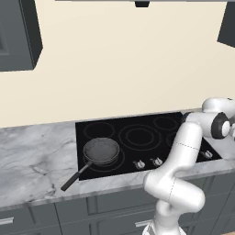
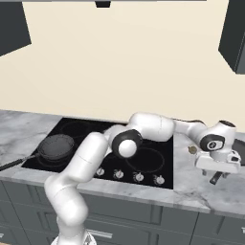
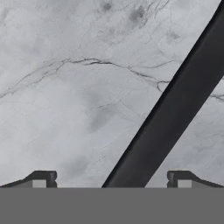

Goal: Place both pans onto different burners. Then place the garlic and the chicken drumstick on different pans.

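Now | fingers (image 3: 111,179) spread astride pan handle (image 3: 175,105) | likely untouched

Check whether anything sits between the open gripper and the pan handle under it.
Nothing visible does. In the hand view the black pan handle runs across bare marble counter, passing between the gripper's open fingertips.

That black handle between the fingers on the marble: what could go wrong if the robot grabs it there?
The handle runs slantwise between the open fingers, so they might close askew and let it twist. Gripped far out on a long thin handle, the second pan could sag or swing when lifted. A small tan lump lies on the counter close to the hand; a swinging pan might knock it.
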Tool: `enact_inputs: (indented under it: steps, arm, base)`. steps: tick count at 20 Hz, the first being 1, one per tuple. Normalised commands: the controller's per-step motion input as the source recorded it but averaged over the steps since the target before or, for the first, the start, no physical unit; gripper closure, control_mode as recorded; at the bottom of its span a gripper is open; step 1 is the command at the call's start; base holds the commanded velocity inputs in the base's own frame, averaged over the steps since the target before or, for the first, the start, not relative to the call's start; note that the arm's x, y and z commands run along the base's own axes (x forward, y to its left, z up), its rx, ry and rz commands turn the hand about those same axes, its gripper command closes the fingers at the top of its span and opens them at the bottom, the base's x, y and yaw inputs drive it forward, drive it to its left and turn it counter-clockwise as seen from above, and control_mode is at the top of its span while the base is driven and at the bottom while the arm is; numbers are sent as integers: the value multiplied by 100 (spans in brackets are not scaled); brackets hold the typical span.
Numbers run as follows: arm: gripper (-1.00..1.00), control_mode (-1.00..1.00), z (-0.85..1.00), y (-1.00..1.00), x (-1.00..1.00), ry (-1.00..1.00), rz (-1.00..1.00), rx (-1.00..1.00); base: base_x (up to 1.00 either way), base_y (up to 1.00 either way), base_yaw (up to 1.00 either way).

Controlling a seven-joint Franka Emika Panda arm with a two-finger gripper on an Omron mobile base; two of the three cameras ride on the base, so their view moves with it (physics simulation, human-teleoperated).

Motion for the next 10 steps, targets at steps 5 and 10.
enact_inputs:
  steps: [5, 10]
  arm:
    - [-100, -100, -4, -18, 10, 0, 0, 0]
    - [-100, -100, -19, -11, 2, 0, 0, 0]
  base:
    - [0, 0, 0]
    - [0, 0, 0]
